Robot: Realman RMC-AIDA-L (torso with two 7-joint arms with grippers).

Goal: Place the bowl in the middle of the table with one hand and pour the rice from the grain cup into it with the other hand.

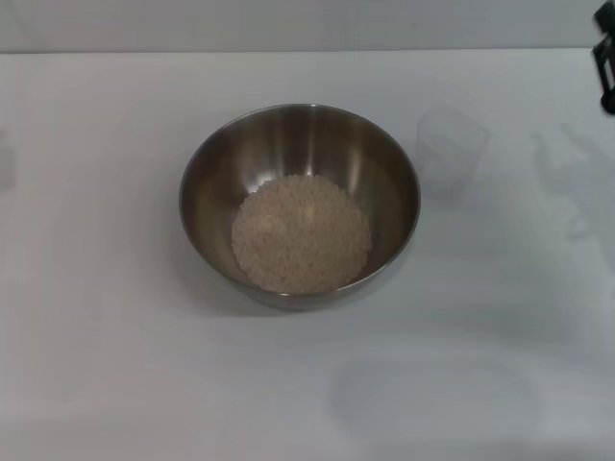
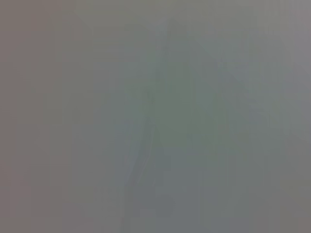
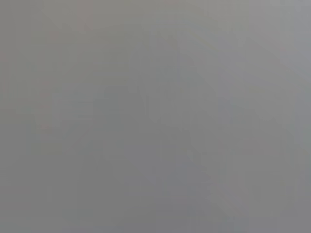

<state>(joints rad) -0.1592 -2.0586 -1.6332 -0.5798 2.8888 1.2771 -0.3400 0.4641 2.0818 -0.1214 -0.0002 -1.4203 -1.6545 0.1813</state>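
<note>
White table (image 1: 96, 365) fills head view; steel mixing bowl (image 1: 299, 144) upright near its middle; rice (image 1: 302, 233) heaped in bowl bottom; clear grain cup (image 1: 452, 152) upright just right of bowl, apart; right gripper (image 1: 604, 67) at far right edge, finger state unclear

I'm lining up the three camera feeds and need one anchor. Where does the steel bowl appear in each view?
Head view: the bowl sits mid-picture on the table, rice heaped inside, the grain cup standing beside it on the robot's right.
Left wrist view: not in it; only a plain grey blur.
Right wrist view: not in it; the same.
Shared landmark: none can be made out in the wrist views. The right pincer shows only at the head view's edge.
</note>
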